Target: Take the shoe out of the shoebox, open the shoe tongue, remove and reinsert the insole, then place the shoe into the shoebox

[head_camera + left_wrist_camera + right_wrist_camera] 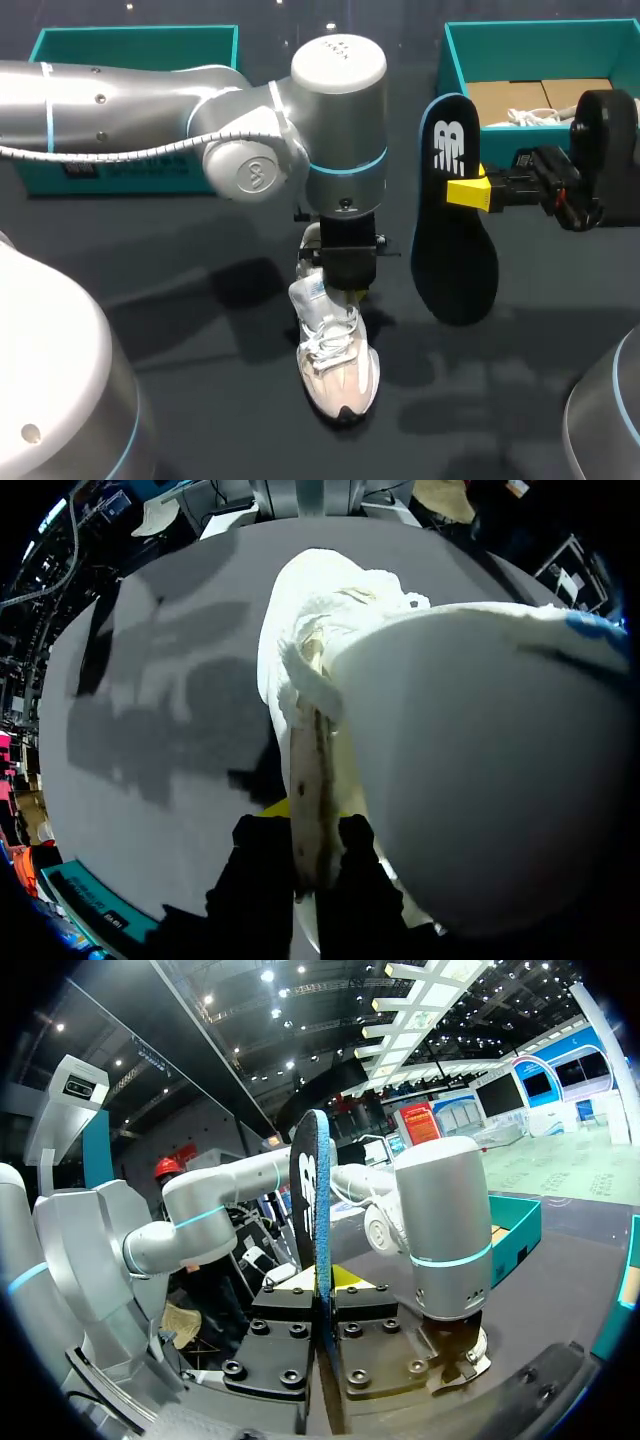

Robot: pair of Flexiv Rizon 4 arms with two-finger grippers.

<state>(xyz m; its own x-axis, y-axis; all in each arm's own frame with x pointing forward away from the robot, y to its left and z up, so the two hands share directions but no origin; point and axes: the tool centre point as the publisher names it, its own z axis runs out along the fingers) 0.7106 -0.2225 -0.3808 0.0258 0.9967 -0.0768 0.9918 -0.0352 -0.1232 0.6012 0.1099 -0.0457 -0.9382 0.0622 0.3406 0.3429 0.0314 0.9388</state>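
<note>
A white sneaker (337,358) stands on the dark table, toe toward the near edge. My left gripper (341,277) points straight down at its heel end and is shut on the edge of the shoe's opening. In the left wrist view the shoe (340,630) fills the space ahead, and a strip of its wall sits pinched in the left gripper (305,865). My right gripper (470,192) is shut on a dark blue insole (455,225), held above the table to the right of the shoe. In the right wrist view the insole (316,1210) rises edge-on from the right gripper (325,1305).
A teal shoebox (470,50) sits at the back right with a second white shoe (530,116) inside. Another teal box (135,45) is at the back left, partly behind my left arm (200,110). That left arm (440,1220) stands just ahead of the insole in the right wrist view.
</note>
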